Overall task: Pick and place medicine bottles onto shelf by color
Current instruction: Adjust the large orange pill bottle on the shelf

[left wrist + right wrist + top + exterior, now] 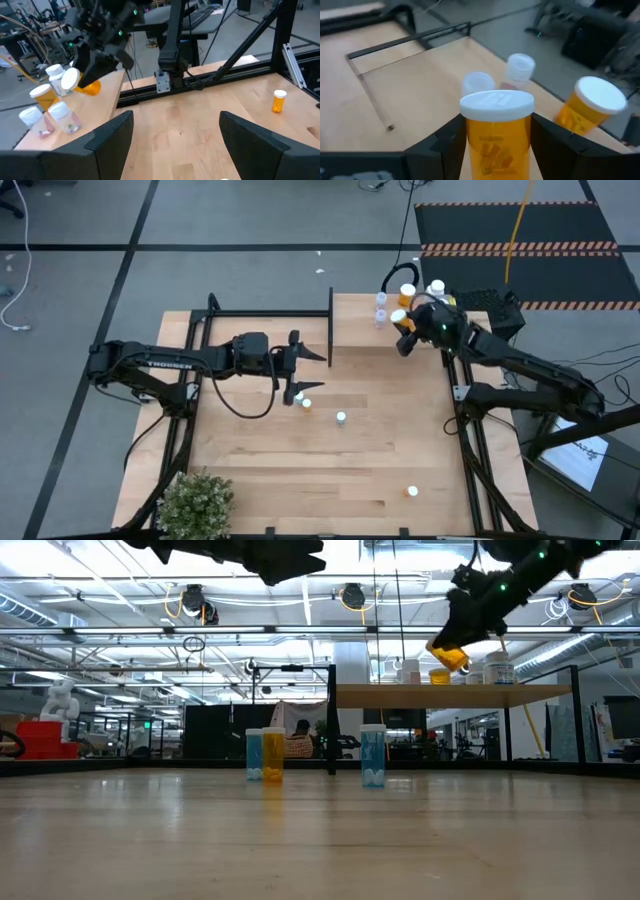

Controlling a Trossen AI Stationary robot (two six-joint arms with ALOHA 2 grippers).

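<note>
Orange bottle over the shelf, jaws clamped on it.
I'd lower the right gripper (pixel 496 145) until the orange bottle (pixel 496 131) stands beside the other orange one (pixel 587 109) on the shelf (pixel 450 693), clear of the pale ones; left gripper (pixel 172 135) wide open, empty.

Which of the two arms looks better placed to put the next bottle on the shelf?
The right: its gripper holds an orange bottle above the shelf. The left gripper hangs open and empty over the table.

Orange bottles (pixel 412 491): four
Pale blue bottles (pixel 341 418): two
Shelf (pixel 360 315): one
Plant (pixel 196 502): one
</note>
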